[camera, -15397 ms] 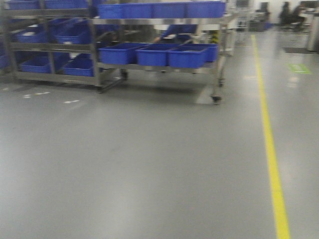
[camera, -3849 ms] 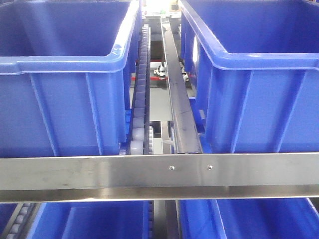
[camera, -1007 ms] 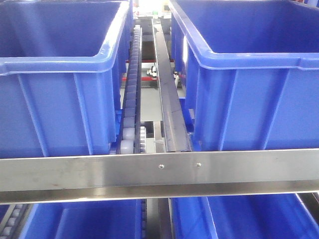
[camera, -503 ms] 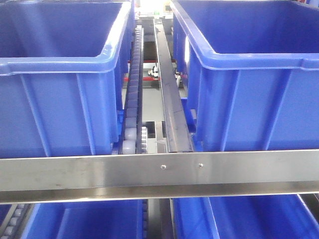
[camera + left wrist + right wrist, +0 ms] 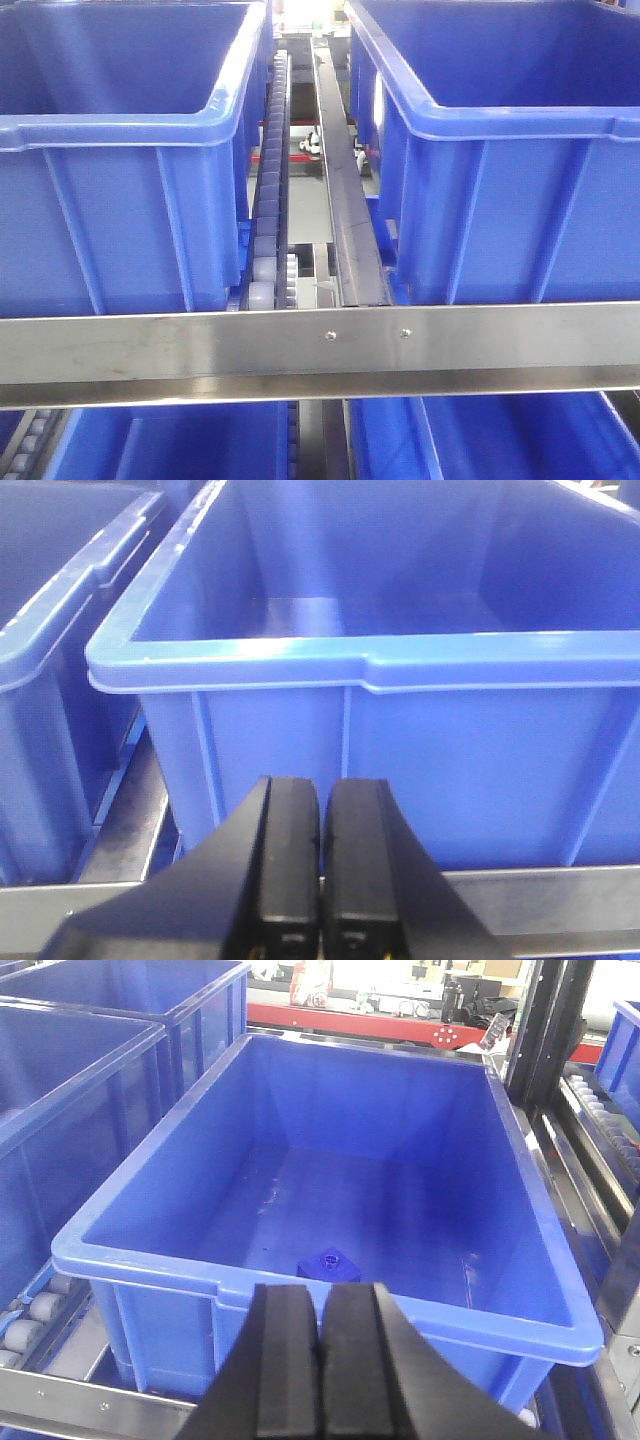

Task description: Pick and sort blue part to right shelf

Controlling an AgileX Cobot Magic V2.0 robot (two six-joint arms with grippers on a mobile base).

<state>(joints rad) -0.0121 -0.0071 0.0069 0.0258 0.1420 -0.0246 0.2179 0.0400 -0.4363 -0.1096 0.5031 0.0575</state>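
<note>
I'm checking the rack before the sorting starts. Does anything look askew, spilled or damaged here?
Nothing stands out. The blue bins sit square behind the steel rail, with no cracks showing. One small blue part lies alone on a bin floor.

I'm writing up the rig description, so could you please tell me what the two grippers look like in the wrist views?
Both look alike: the left gripper and the right gripper each show two matte black, blocky jaws with flat faces, widening toward a black base. No cables or sleeves show. Faint yellowish marks sit low on the left one.
</note>
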